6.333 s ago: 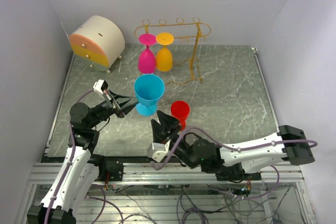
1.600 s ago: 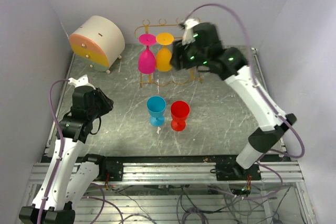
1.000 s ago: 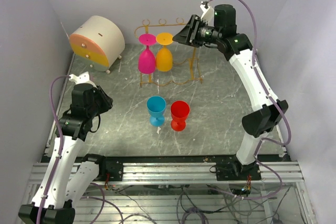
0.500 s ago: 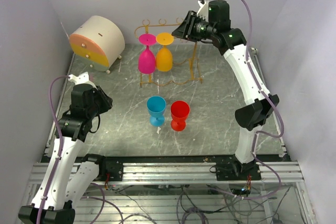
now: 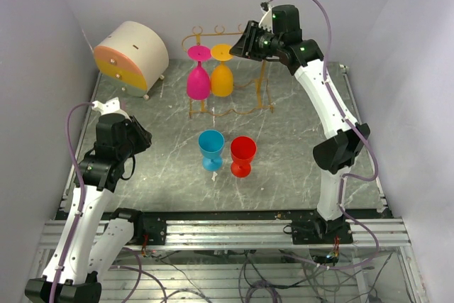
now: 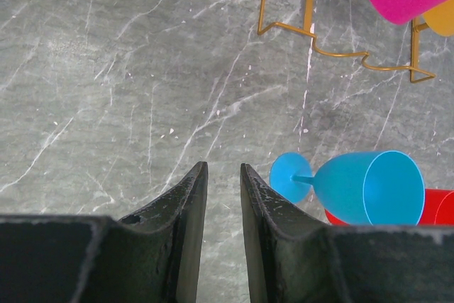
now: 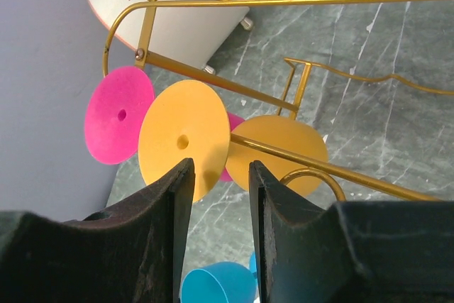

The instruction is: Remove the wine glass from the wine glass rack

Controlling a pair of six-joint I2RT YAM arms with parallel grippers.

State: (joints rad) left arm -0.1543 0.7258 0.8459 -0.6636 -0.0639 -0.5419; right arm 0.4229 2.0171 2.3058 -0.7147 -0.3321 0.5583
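1. The orange wine glass (image 5: 222, 76) hangs upside down on the wine glass rack (image 5: 264, 79), its foot disc (image 7: 184, 140) caught in the top rail and its bowl hanging clear of the worktop (image 5: 305, 125).
2. A pink glass (image 5: 198, 79) hangs just beside it on the left; seen from my right wrist, their foot discs overlap.
3. My right pincer (image 5: 245, 42) is up at rail height, to the right of the orange foot. It is released, jaws a little apart and nothing between them.
4. The rack stands near the worktop's far edge, close to the back wall, so there is little room behind it.
5. The cream drawer box (image 5: 131, 54) fills the far left corner.
6. In front of the rack lies a strip of bare worktop, then a blue glass (image 5: 211, 148) and a red glass (image 5: 242, 152) just beside each other.
7. To the right of the rack the worktop is bare out to its edge.
8. My left pincer (image 6: 222, 169) hangs over the near left of the worktop, well apart from the rack, jaws narrowly parted and holding nothing.
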